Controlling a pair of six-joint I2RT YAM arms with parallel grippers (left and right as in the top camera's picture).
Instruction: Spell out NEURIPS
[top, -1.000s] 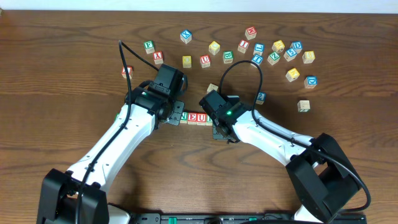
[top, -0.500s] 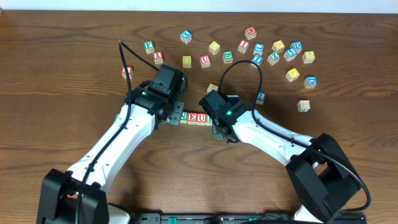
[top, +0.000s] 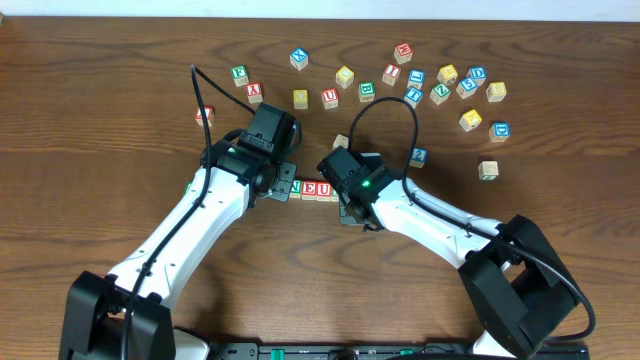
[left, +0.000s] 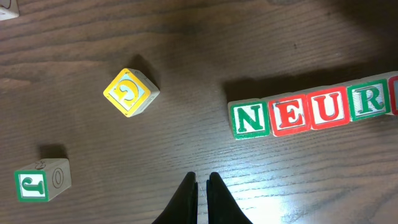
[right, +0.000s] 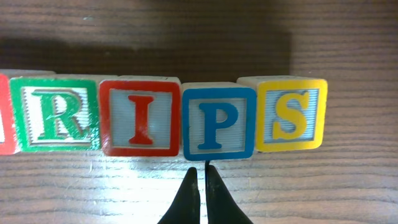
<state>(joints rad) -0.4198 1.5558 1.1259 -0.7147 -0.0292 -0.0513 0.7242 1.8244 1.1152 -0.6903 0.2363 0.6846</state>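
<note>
My right gripper (right: 200, 171) sat closed and empty just below the blue P block (right: 217, 124). My left gripper (left: 202, 180), also closed, hovered near the green N block (left: 250, 120).

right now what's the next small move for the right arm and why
Probably ease the right gripper straight back from the P block. The wrist views together read NEURIPS, and its shut fingertips sit at that block's edge, where a sideways move could knock it.

The row of letter blocks (top: 318, 189) reads NEURIPS, blocks touching, the yellow S block (right: 291, 114) slightly off line.
</note>
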